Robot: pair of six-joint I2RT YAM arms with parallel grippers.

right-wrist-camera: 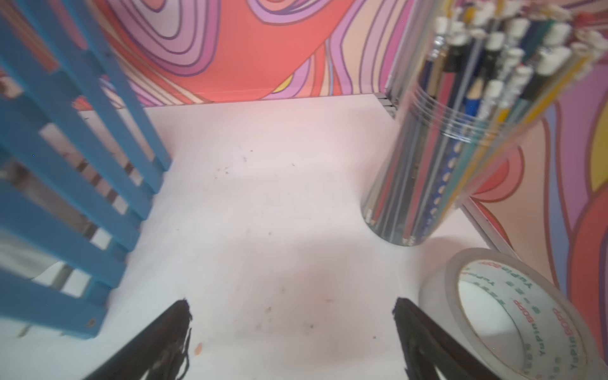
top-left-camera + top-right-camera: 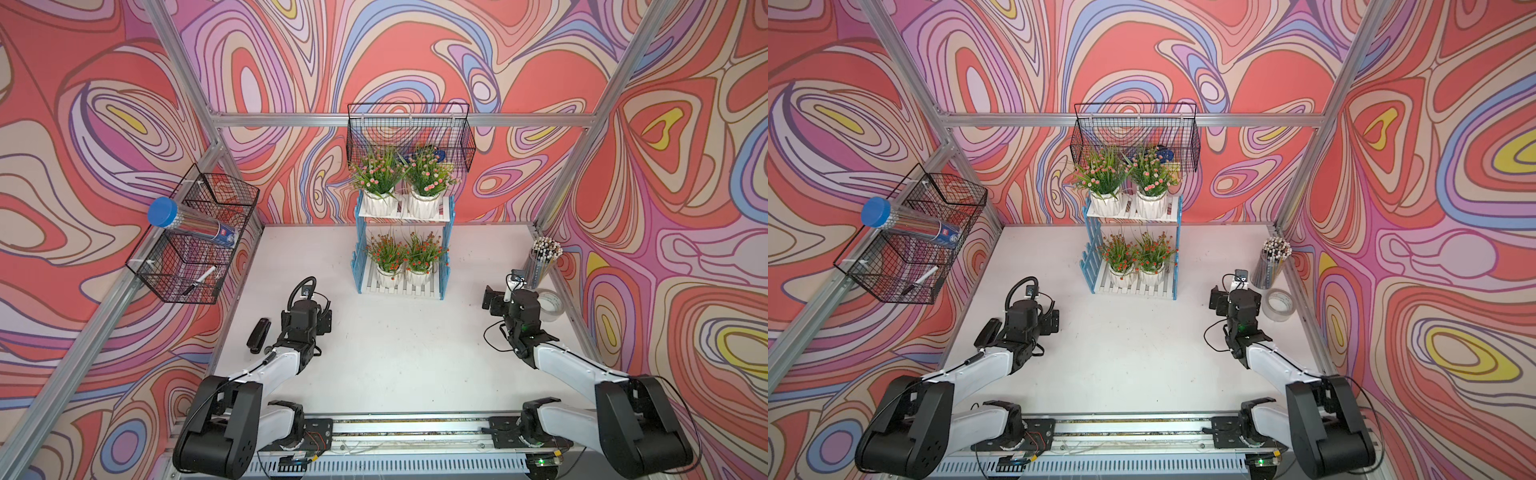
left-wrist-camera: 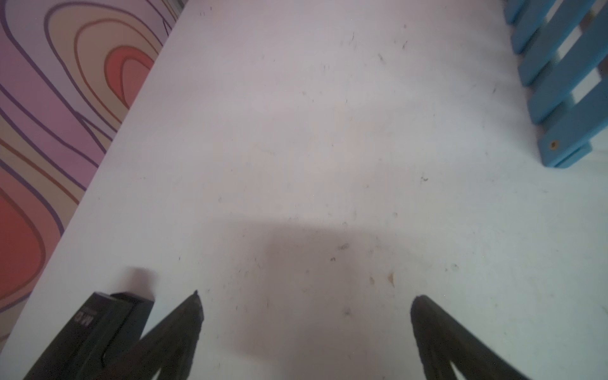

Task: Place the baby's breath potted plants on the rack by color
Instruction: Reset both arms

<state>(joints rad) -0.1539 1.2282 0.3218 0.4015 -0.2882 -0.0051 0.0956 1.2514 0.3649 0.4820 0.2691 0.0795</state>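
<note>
The rack [image 2: 360, 232] stands at the back middle of the table, and its blue side panels show in the wrist views [image 3: 566, 82] [image 1: 65, 164]. Two pink-flowered baby's breath potted plants [image 2: 376, 174] [image 2: 430, 174] sit side by side on its top shelf. Two red-orange ones [image 2: 386, 251] [image 2: 424, 253] sit on the lower shelf. My left gripper [image 3: 304, 297] is open and empty over bare table, left of the rack. My right gripper [image 1: 291, 301] is open and empty too, right of the rack.
A black stapler [image 2: 258, 336] lies beside the left arm. A tape roll [image 2: 550, 305] and a clear jar of pencils [image 2: 540, 262] stand close to the right gripper. Black wire baskets hang on the back wall [image 2: 409, 133] and the left wall [image 2: 195, 232].
</note>
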